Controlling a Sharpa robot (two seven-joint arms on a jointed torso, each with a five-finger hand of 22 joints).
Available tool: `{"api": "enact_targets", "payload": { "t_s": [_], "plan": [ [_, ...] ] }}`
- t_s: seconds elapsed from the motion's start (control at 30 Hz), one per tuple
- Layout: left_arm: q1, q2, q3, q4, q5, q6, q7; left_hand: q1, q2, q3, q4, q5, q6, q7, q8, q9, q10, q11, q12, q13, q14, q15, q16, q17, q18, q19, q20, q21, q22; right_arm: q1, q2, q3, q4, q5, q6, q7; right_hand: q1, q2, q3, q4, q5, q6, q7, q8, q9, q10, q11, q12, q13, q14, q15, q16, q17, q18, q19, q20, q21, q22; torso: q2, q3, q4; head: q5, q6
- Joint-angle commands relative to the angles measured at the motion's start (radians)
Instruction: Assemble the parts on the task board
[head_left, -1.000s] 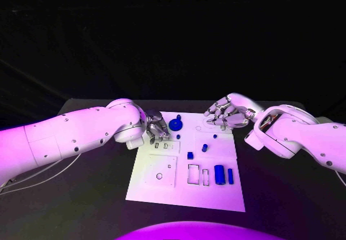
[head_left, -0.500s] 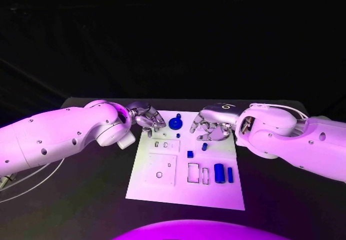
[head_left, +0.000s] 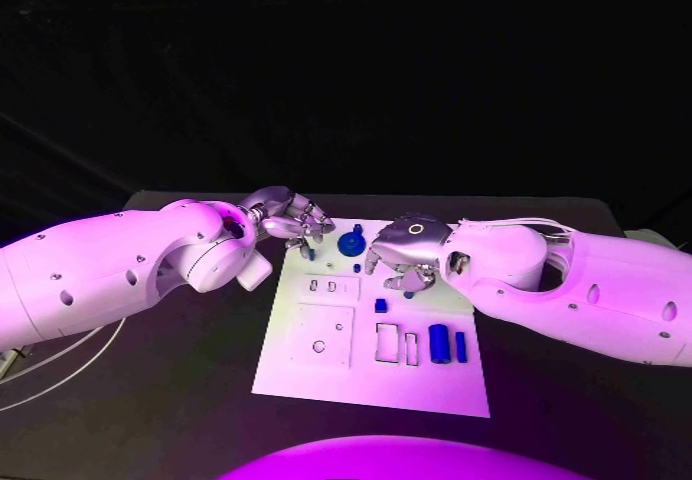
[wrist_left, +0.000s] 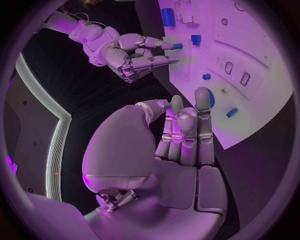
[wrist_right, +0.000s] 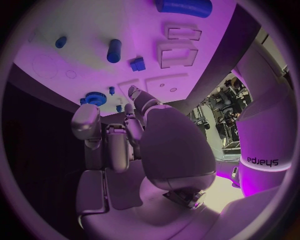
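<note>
Head view: left hand (head_left: 290, 215), empty with fingers apart, and right hand, fingers curled down, flank the blue gear (head_left: 351, 243) on the task board (head_left: 325, 370).

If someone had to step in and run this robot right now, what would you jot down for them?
Left hand: over the far left corner of the task board, fingers apart, holding nothing.
Right hand: over the board's far middle, fingers curled down; no part seen in it.
Parts: blue gear at the far edge, small blue cube mid-board, blue cylinder and a thinner blue bar at the right.
Done: cannot tell.
Left: loose parts lie on the board; rectangular slots stand open.
</note>
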Motion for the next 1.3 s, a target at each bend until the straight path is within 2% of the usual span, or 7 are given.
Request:
{"api": "enact_targets", "payload": {
  "t_s": [0.03,0.1,0.2,0.4,0.7,0.9,1.3],
  "plan": [
    [0.000,-0.003,0.001,0.007,0.056,-0.048,0.074,-0.009,0.002,-0.005,0.000,-0.005,-0.001,0.005,-0.006,-0.001,0.002,0.006,-0.005,-0.002,0.008,0.002,0.004,0.004,0.013,0.006,-0.001,-0.006,-0.002,-0.005,0.010,-0.003,-0.009,-0.102,0.057,-0.021,0.001,-0.003,0.009,-0.002,-0.008,-0.009,-0.008,-0.009,-0.002,0.010,-0.002,0.011,0.015,0.075,-0.009,0.009,0.142,-0.018,0.011,0.000,0.011,0.009,0.001,-0.0006,0.0001,0.002,-0.003],
    [0.000,-0.006,0.001,0.008,0.062,-0.052,0.080,-0.009,0.002,-0.005,-0.001,-0.005,0.000,0.005,-0.006,-0.002,0.001,0.006,-0.006,-0.003,0.008,0.002,0.004,0.003,0.013,0.007,-0.001,-0.006,-0.002,-0.007,0.016,-0.006,-0.015,-0.108,0.066,-0.021,-0.001,-0.004,0.011,-0.005,-0.009,-0.013,-0.009,-0.012,-0.002,0.015,-0.003,0.018,0.024,0.075,-0.010,0.014,0.146,-0.019,0.012,0.000,0.016,0.014,0.000,0.0001,-0.0012,0.002,-0.004],
    [0.000,-0.008,0.001,0.009,0.068,-0.057,0.086,-0.008,0.002,-0.005,-0.001,-0.005,0.000,0.005,-0.006,-0.002,0.001,0.006,-0.006,-0.003,0.007,0.002,0.002,0.001,0.013,0.008,-0.001,-0.006,-0.002,-0.013,0.026,-0.010,-0.023,-0.113,0.079,-0.018,-0.002,-0.004,0.014,-0.007,-0.010,-0.019,-0.011,-0.016,-0.003,0.019,-0.004,0.024,0.033,0.076,-0.011,0.018,0.149,-0.019,0.012,0.000,0.021,0.019,-0.001,-0.0010,-0.0017,0.002,-0.006],
    [0.000,-0.010,0.001,0.009,0.072,-0.058,0.089,-0.007,0.002,-0.006,-0.002,-0.005,0.000,0.005,-0.006,-0.003,0.002,0.006,-0.006,-0.004,0.007,0.002,0.002,0.000,0.013,0.008,-0.001,-0.006,-0.002,-0.031,0.040,-0.015,-0.035,-0.115,0.097,-0.011,-0.008,-0.006,0.014,-0.009,-0.013,-0.021,-0.012,-0.019,-0.003,0.025,-0.005,0.032,0.045,0.076,-0.012,0.023,0.153,-0.020,0.013,0.001,0.026,0.025,0.000,0.0007,-0.0021,0.004,-0.010],
    [0.000,-0.009,0.001,0.008,0.073,-0.054,0.087,-0.006,0.002,-0.006,-0.003,-0.005,0.000,0.005,-0.006,-0.003,0.002,0.006,-0.006,-0.005,0.008,0.002,0.003,0.001,0.013,0.008,-0.001,-0.006,-0.002,-0.046,0.050,-0.018,-0.042,-0.110,0.107,0.001,-0.023,-0.004,0.013,-0.011,-0.024,-0.002,-0.008,-0.010,0.004,0.040,-0.003,0.054,0.077,0.078,-0.010,0.038,0.165,-0.023,0.018,0.003,0.043,0.044,0.000,0.0002,-0.0031,0.005,-0.015],
    [0.000,-0.008,0.001,0.007,0.074,-0.049,0.083,-0.006,0.002,-0.006,-0.003,-0.005,0.000,0.005,-0.006,-0.004,0.002,0.006,-0.006,-0.005,0.008,0.002,0.004,0.002,0.013,0.009,-0.001,-0.006,-0.002,-0.054,0.053,-0.019,-0.045,-0.105,0.104,0.006,-0.025,-0.003,0.013,-0.011,-0.027,0.005,-0.007,-0.007,0.006,0.047,-0.002,0.063,0.089,0.080,-0.009,0.044,0.170,-0.024,0.020,0.004,0.049,0.050,-0.001,0.0014,-0.0030,0.007,-0.018],
    [0.000,-0.008,0.001,0.005,0.074,-0.040,0.072,-0.007,0.002,-0.008,-0.003,-0.006,0.000,0.005,-0.007,-0.005,0.003,0.006,-0.006,-0.007,0.009,0.002,0.007,0.005,0.013,0.009,-0.001,-0.007,-0.003,-0.059,0.056,-0.020,-0.054,-0.104,0.104,0.005,-0.020,0.000,0.016,-0.017,-0.028,0.007,-0.006,-0.006,0.007,0.053,-0.001,0.070,0.099,0.081,-0.008,0.049,0.175,-0.026,0.023,0.004,0.056,0.057,-0.001,0.0016,-0.0023,0.008,-0.021]
  ]
}}
